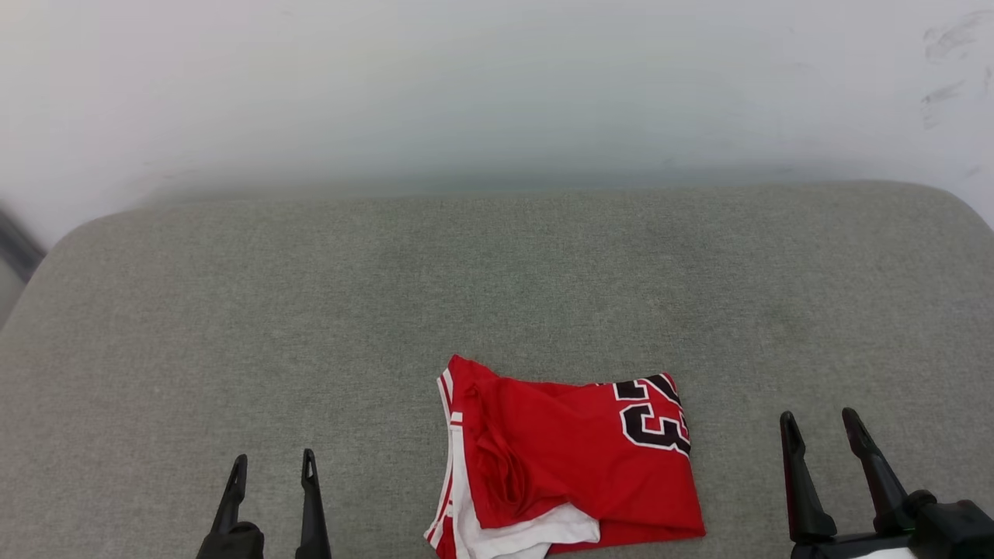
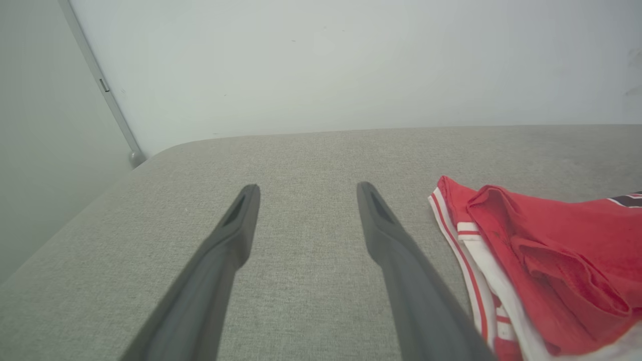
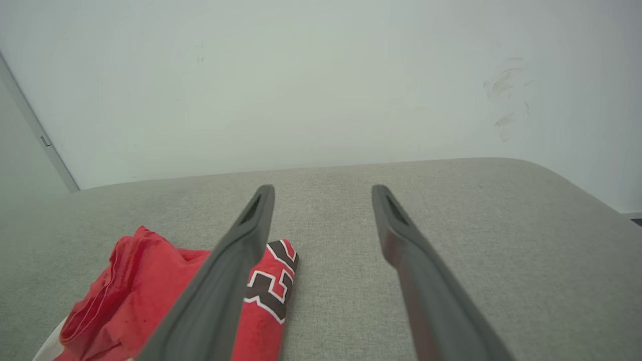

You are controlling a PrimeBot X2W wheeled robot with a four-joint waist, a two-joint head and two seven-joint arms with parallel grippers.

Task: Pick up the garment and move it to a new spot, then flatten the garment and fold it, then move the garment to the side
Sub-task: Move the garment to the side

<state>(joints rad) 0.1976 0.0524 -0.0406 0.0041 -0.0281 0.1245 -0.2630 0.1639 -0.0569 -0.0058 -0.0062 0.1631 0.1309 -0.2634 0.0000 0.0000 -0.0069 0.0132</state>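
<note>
The garment (image 1: 571, 458) is a red jersey with white trim and a black "23", lying folded in a rumpled bundle near the front middle of a grey cushioned surface (image 1: 497, 295). My left gripper (image 1: 273, 467) stands open at the lower left, well apart from the garment, with nothing between its fingers. My right gripper (image 1: 821, 421) stands open at the lower right, also clear of the cloth. In the left wrist view the garment (image 2: 541, 260) lies to the right of the left gripper (image 2: 307, 189). Seen from the right wrist, the garment (image 3: 150, 296) lies left of the right gripper (image 3: 322, 189).
A pale wall (image 1: 497, 93) rises directly behind the cushion's far edge, with dark scuff marks (image 1: 951, 54) at its upper right. The cushion's rounded corners fall away at far left (image 1: 70, 241) and far right (image 1: 967, 206). A grey strip (image 2: 100, 85) runs down the wall at left.
</note>
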